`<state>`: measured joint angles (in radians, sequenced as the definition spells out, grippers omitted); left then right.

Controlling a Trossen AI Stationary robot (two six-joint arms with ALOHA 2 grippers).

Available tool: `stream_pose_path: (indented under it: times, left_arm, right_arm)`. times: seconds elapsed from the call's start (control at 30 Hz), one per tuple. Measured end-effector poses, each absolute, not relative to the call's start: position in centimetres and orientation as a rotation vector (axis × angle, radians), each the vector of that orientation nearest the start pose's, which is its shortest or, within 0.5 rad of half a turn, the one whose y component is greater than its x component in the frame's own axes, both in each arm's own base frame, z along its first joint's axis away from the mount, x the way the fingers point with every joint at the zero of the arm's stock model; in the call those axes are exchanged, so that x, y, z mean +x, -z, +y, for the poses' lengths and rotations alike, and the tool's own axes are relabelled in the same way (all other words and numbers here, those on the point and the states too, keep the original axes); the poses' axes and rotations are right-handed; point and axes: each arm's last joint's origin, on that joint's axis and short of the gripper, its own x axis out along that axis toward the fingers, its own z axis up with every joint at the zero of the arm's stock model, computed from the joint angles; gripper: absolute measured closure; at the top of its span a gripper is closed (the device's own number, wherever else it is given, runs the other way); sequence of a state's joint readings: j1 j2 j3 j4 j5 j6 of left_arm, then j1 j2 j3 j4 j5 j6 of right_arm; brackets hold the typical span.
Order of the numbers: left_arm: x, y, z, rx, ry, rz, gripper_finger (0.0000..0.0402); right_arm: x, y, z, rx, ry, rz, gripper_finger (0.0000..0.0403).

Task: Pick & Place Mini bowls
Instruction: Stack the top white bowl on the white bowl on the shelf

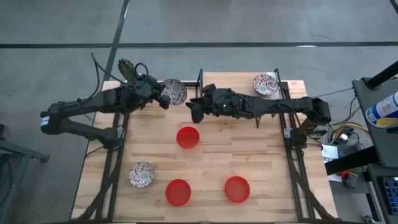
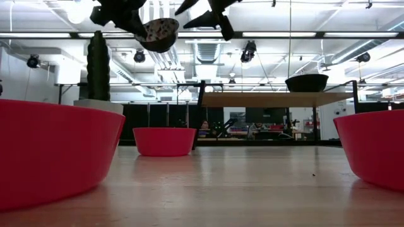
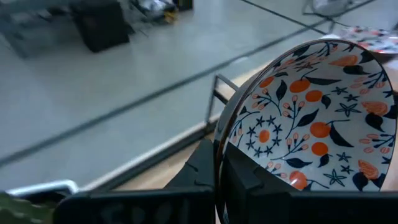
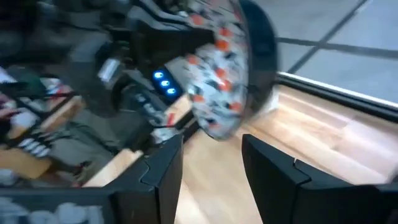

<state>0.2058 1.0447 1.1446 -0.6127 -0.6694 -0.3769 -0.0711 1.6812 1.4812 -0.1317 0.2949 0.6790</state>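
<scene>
My left gripper (image 1: 160, 94) is over the table's far edge, shut on a floral mini bowl (image 1: 175, 92), which the low view shows high above the table (image 2: 158, 33). My right gripper (image 1: 191, 106) is open, just right of that bowl, with its fingers (image 4: 163, 167) pointing at the bowl (image 4: 227, 68) without touching it. A second floral bowl (image 1: 265, 84) sits at the far right corner and a third (image 1: 142, 175) near the left edge. Three red bowls (image 1: 188, 137) (image 1: 178, 192) (image 1: 237, 189) stand on their bases on the table. My left gripper pinches the floral bowl by its rim (image 3: 219, 146), on the side toward the table's left. One finger (image 3: 249, 180) is inside the bowl and one (image 3: 198, 169) is outside. The fingers come from the table's left. The bowl is lifted clear and tilted.
A cactus in a pot (image 1: 127, 70) stands at the far left corner, close behind my left arm. Black frame rails (image 1: 200, 81) run along the table's far edge and sides. Bare wood (image 1: 249, 146) lies between the red bowls.
</scene>
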Motion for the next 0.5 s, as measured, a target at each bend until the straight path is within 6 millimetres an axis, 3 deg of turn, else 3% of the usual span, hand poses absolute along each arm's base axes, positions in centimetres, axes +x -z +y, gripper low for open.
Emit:
stream_pose_path:
  times: [0.5]
  left_arm:
    - [18.9,-38.5,5.9,-0.15,-0.985,0.325,0.0397]
  right_arm:
    - [40.5,-34.7,-5.4,0.582,0.553,0.064,0.0268]
